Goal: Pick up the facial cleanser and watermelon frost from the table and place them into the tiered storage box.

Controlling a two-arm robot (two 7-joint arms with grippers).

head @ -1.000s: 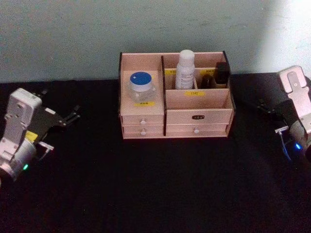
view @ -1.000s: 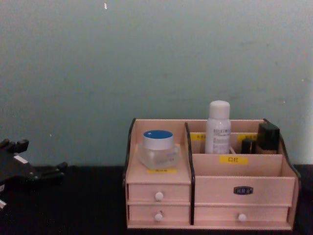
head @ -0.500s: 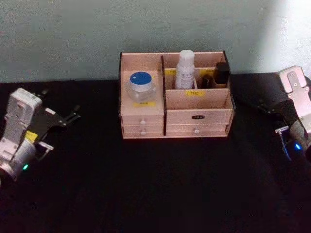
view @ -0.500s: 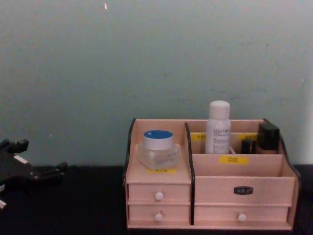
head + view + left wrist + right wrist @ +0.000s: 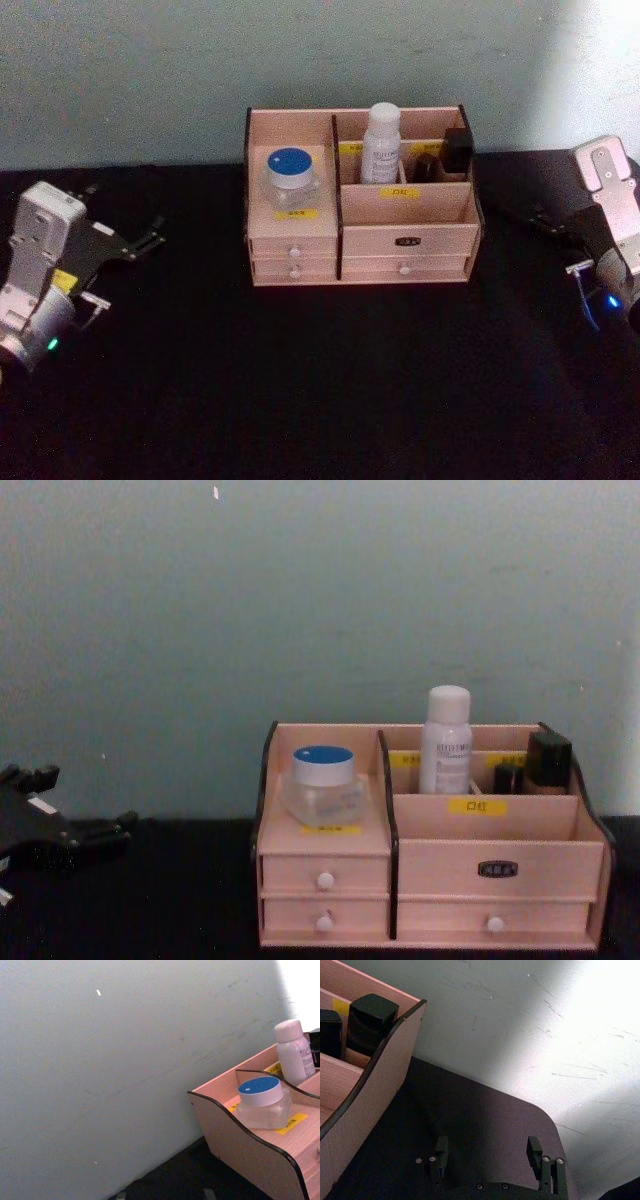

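The tiered storage box (image 5: 400, 240) stands at the middle back of the black table, right of the middle in the chest view (image 5: 500, 840). A clear jar with a blue lid (image 5: 290, 175) sits on its left shelf. A white bottle (image 5: 381, 140) stands upright in the middle back compartment. Which of these is the facial cleanser and which the watermelon frost I cannot tell. My left gripper (image 5: 148, 234) rests open at the far left, well away from the box. My right gripper (image 5: 487, 1152) hangs open and empty just off the box's right wall, at the far right (image 5: 540, 218).
Two dark capped items (image 5: 548, 760) stand in the box's right back compartment. Small white-knobbed drawers (image 5: 325, 881) face me. A pale green wall (image 5: 300, 600) rises directly behind the box. Black tabletop (image 5: 330, 380) stretches in front of the box and to both sides.
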